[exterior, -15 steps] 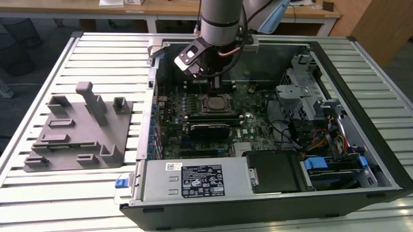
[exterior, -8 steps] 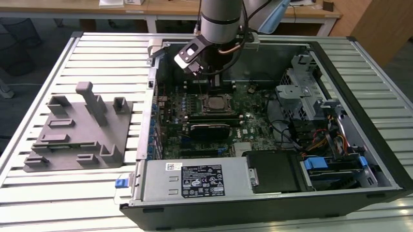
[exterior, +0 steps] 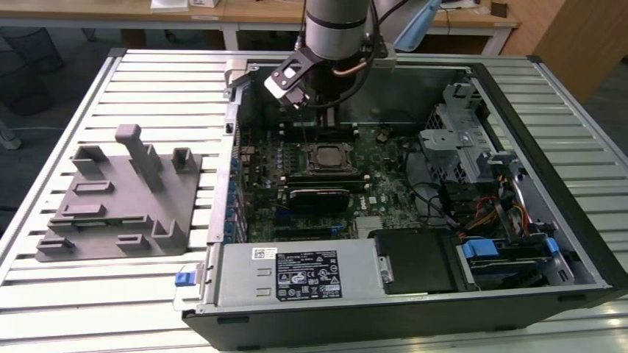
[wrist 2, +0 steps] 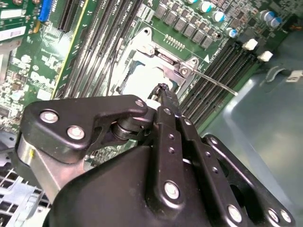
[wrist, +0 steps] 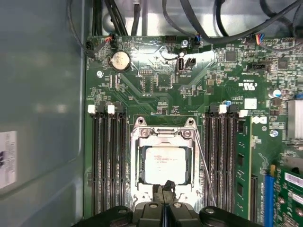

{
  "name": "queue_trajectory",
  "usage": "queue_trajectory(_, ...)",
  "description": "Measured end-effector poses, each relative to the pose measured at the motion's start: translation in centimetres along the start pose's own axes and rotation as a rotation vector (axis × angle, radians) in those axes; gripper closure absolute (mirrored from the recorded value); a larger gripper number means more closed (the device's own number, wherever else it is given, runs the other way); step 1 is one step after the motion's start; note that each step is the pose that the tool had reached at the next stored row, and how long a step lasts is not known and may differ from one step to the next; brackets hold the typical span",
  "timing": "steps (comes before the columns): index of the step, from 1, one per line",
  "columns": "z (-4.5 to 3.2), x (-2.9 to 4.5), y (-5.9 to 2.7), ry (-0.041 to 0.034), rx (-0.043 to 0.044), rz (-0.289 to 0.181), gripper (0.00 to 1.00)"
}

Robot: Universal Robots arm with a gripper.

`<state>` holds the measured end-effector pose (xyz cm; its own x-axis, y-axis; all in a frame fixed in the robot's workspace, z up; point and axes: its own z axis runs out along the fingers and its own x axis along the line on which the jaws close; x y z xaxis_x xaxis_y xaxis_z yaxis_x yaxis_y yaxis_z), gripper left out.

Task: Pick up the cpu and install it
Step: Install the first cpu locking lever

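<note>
The cpu (wrist: 165,163) is lying inside the socket (wrist: 135,142). The gripper (wrist: 164,185) is hanging over the socket, its fingers (wrist 2: 169,118) pressing together and gripping nothing.

We think this is a robot lab or a work room, not a home. We see a big silver metal table made of long ribbed slats (exterior: 108,294), and on it lie an open black metal computer case (exterior: 412,323) with its green board full of small parts (exterior: 387,158) and a grey plastic block with upright posts (exterior: 108,213), while a thick silver and grey robot arm (exterior: 336,29) reaches down into the case. Behind the table we see pale wooden desks (exterior: 255,13) on a grey carpet floor (exterior: 73,51), like in an office.
</note>
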<state>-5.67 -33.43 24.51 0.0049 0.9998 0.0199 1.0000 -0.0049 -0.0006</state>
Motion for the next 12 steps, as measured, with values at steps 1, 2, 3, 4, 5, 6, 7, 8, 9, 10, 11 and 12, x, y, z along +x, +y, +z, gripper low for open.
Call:
queue_trajectory(1, -0.31, 0.00, 0.00, -0.0001, 0.0001, 0.000, 0.89)
queue_trajectory(2, -0.60, 0.01, 0.00, 0.0001, -0.0001, 0.000, 0.89)
queue_trajectory(3, -0.92, 0.02, 0.00, 0.0001, 0.0000, 0.000, 0.89)
queue_trajectory(4, -1.21, 0.02, 0.00, 0.0000, -0.0001, 0.000, 0.89)
queue_trajectory(5, -1.30, 0.03, 0.00, -0.0002, 0.0002, -0.002, 0.89)
queue_trajectory(6, -1.29, 0.03, -0.01, -0.0006, 0.0002, -0.011, 0.89)
queue_trajectory(7, -1.29, 0.02, -0.01, -0.0007, 0.0004, -0.028, 0.89)
queue_trajectory(8, -1.27, 0.02, -0.01, -0.0009, 0.0008, -0.045, 0.89)
queue_trajectory(9, -1.25, 0.02, -0.01, -0.0009, 0.0012, -0.064, 0.89)
queue_trajectory(10, -1.23, 0.02, -0.02, -0.0010, 0.0016, -0.082, 0.89)
queue_trajectory(11, -1.21, 0.02, -0.02, -0.0009, 0.0019, -0.100, 0.89)
queue_trajectory(12, -1.19, 0.02, -0.02, -0.0009, 0.0023, -0.119, 0.89)
